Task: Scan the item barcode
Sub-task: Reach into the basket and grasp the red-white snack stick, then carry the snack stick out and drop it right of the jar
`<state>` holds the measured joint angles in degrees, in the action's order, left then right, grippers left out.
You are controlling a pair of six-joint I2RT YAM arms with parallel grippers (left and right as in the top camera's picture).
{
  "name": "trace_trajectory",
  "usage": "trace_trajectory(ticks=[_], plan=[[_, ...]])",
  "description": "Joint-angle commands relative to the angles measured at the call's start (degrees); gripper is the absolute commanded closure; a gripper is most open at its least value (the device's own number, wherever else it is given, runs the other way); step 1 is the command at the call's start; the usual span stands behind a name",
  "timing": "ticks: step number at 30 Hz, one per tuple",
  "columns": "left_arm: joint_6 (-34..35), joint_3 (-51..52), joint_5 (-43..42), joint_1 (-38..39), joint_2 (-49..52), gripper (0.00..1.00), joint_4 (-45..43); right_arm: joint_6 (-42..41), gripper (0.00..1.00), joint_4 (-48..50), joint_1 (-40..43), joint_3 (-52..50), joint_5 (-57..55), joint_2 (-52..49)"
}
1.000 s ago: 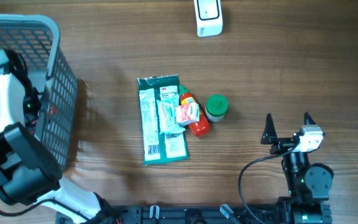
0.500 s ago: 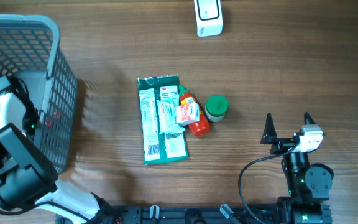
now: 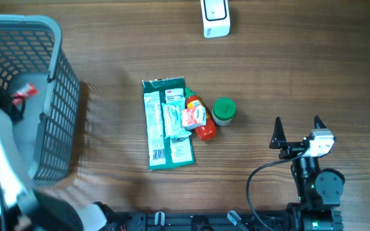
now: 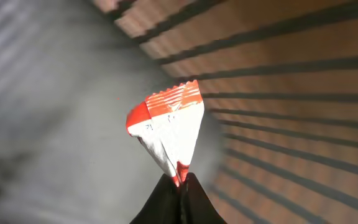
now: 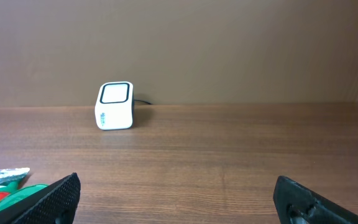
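Left side, inside the grey basket (image 3: 58, 96). Left fingers (image 4: 166, 202) are pressed together with no gap showing, pinching a small red-and-white sachet (image 4: 169, 127) by its lower corner only. The sachet stands up from the tips, its crimped edge at the top and most of its body hanging free of the hold. From overhead the sachet shows as a red fleck within the basket walls, near the left arm, which is blurred there.

Right fingers (image 5: 48, 199) are spread wide and carry nothing, parked well above the surface (image 3: 288, 64) near the front right.

The scanner (image 3: 215, 16), a white box, sits at the far edge of the surface, well apart from the basket. Between them lie a green packet (image 3: 167, 122), a red bottle (image 3: 201, 125) touching it, and a green-lidded jar (image 3: 223, 110) just beside the bottle.

Risks, as I judge them:
- Grip is thin, a corner pinch on a slick wrapper. A quick swing toward the scanner could let it twist or slide out.
- The basket wall is tall. A low exit path could catch the sachet or the arm on the rim and strip the sachet off.
- No barcode can be made out on the face in view. If the code sits on the other side, or under the fingers, the scanner will not read it without reorienting.
- The floppy pack may fold, creasing the code.
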<state>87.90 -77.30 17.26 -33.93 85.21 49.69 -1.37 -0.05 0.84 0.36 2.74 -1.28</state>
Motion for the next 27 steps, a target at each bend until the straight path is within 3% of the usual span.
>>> trace_trajectory(ticks=[1,8,14,19,27], plan=[[-1.6,-3.7,-0.8,-0.5,-9.7,0.96,0.2,0.5,0.00,0.1,-0.3,0.0,-0.2,-0.1],[-2.4,-3.7,-6.2,3.5,-25.6,0.96,-0.3,0.5,0.00,0.1,-0.3,0.0,-0.2,-0.1],[-12.6,-3.7,-7.6,20.7,-32.3,0.96,-2.4,0.5,0.00,0.1,-0.3,0.0,-0.2,-0.1],[-23.2,-3.7,-7.6,40.1,-28.0,0.96,-2.4,0.5,0.01,0.1,-0.3,0.0,-0.2,-0.1],[-23.2,-3.7,-7.4,60.1,-10.6,0.96,-3.7,0.5,0.00,0.1,-0.3,0.0,-0.2,-0.1]])
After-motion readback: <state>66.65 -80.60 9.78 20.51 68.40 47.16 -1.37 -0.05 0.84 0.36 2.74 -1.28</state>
